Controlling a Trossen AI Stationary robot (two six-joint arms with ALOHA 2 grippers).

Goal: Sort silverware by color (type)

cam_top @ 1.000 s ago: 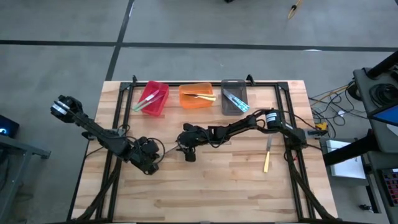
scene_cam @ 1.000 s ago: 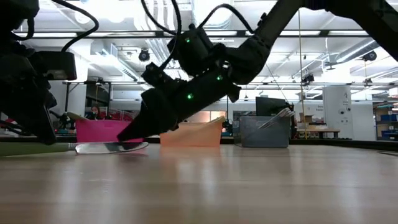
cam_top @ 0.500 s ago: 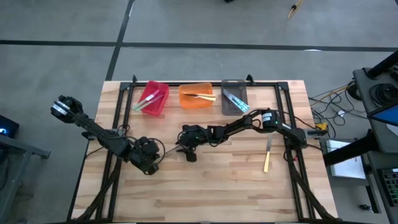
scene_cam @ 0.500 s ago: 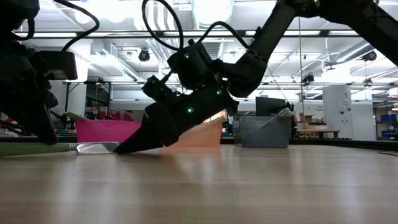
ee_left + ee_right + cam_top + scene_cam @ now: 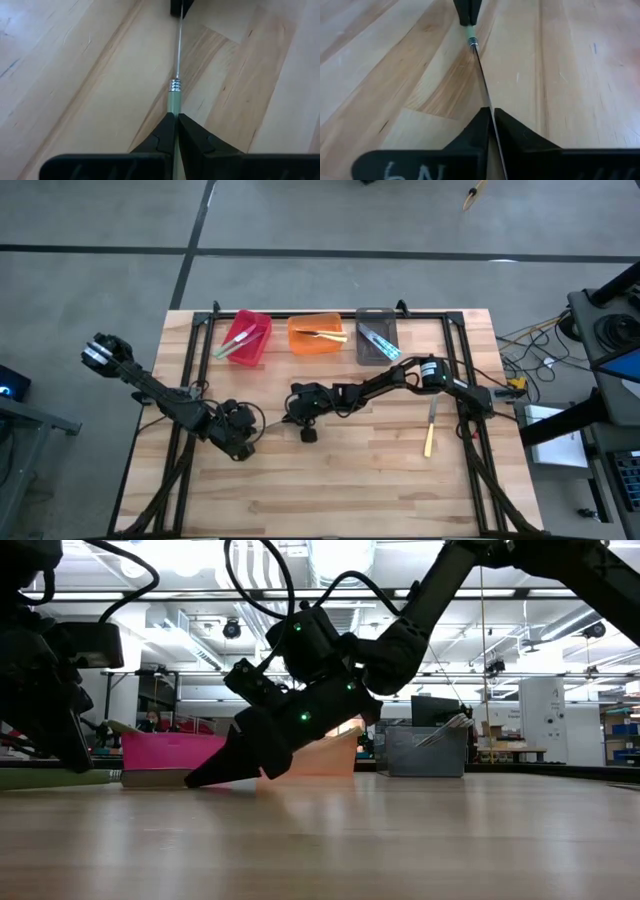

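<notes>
Wood table (image 5: 330, 480), L gripper (image 5: 172, 116) clamped on green-handled utensil (image 5: 173, 100), R gripper (image 5: 489, 111) clamped on its blade end.

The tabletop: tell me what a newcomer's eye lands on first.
Both arms meet mid-table over one green-handled knife: the left gripper is shut on its handle and the right gripper is shut on its blade. Along the far edge stand a red bin, an orange bin and a grey bin, each holding utensils. One yellow-handled utensil lies alone on the table's right side.
</notes>
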